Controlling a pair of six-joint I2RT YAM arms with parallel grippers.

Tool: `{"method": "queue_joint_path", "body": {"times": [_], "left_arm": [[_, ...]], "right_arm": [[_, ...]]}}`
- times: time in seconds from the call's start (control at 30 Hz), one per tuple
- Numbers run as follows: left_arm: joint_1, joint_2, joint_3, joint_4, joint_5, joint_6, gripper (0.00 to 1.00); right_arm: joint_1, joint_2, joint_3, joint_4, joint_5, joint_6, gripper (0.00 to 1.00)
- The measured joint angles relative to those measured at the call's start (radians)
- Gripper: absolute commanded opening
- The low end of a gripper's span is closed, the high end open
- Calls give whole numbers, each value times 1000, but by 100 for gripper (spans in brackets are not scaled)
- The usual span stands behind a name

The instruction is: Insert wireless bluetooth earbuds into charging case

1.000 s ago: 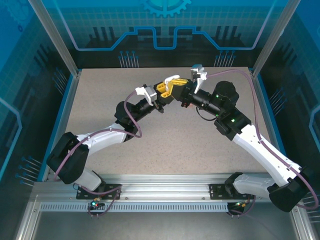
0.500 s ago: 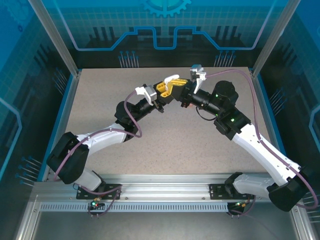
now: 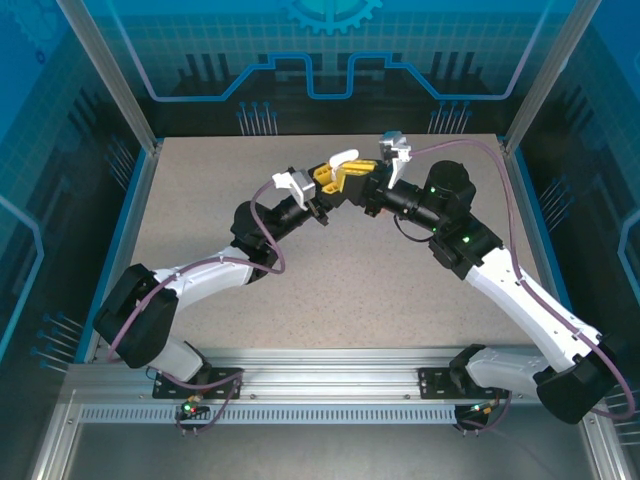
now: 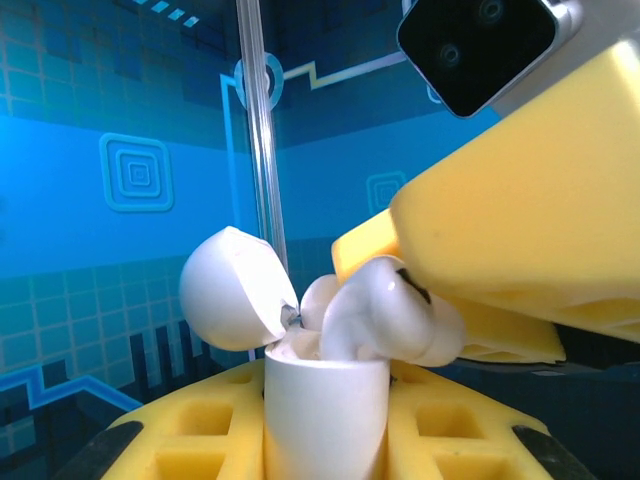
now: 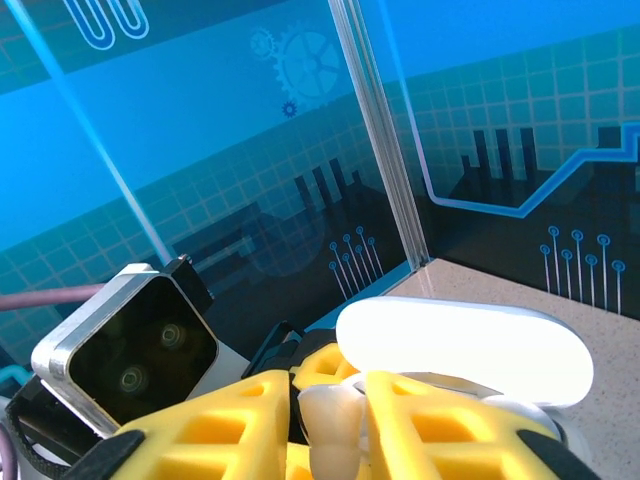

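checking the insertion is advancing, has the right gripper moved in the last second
Yes, slightly. Against the back right frame post, the right gripper, letting go of a white earbud, has edged down beside the charging case in the left gripper.

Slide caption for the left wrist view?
Right end effector releases a white earbud at the open case gripped by the left end effector.

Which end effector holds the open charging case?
The left end effector: the white case stands lid-open in its grip, whereas the right end effector is letting go of a white earbud.
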Motion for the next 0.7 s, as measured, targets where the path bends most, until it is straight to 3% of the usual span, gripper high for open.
{"method": "queue_joint_path", "body": {"times": [0.37, 0.7], "left_arm": [[0, 0, 0, -14, -7, -4, 0], [0, 0, 0, -15, -37, -28, 0]], "right_arm": [[0, 7, 16, -26, 0, 1, 35], [0, 39, 64, -37, 0, 14, 52]]}}
